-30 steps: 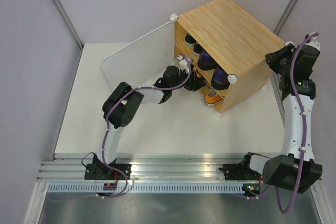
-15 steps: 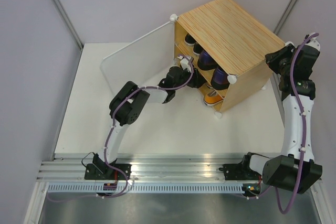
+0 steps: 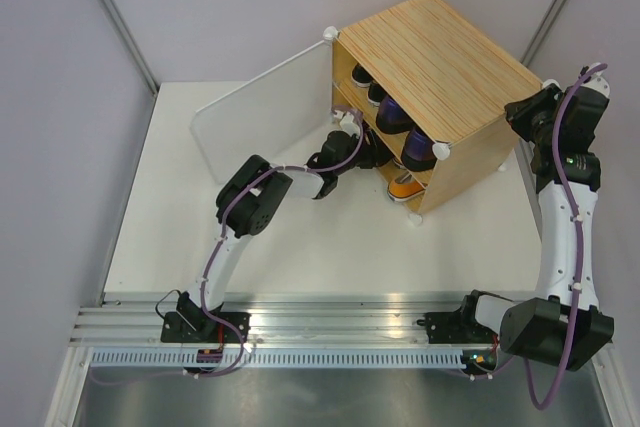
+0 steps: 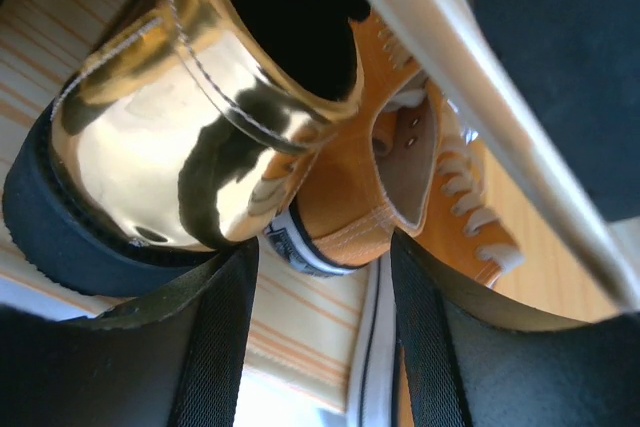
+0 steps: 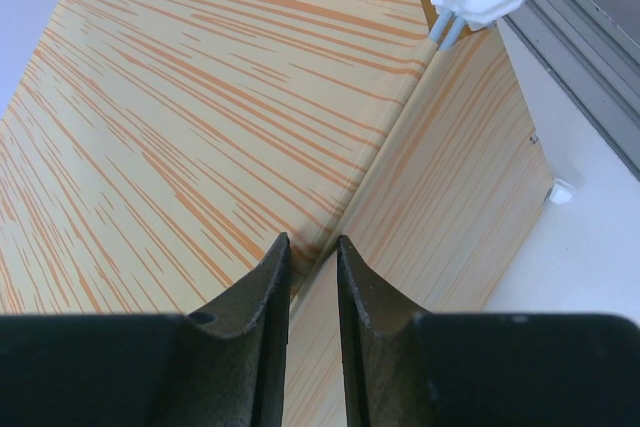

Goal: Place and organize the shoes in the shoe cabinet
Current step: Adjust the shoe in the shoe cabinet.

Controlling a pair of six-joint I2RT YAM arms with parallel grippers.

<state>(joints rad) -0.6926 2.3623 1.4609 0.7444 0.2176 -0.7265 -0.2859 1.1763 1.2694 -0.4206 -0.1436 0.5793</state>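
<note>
Shiny gold pump [image 4: 170,137], orange sneaker [image 4: 420,187], tan orange-striped cabinet [image 5: 200,97], white door [image 3: 265,112].

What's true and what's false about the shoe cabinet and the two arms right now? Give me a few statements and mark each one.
1. The door of the cabinet is swung open. True.
2. The left gripper is clamped on the gold shoe. False: its jaws are open, with the gold shoe and an orange sneaker just ahead.
3. The right gripper is inside the cabinet. False: it is outside, at the cabinet's wooden right side.
4. The orange sneaker sits in the lower compartment. True.
</note>
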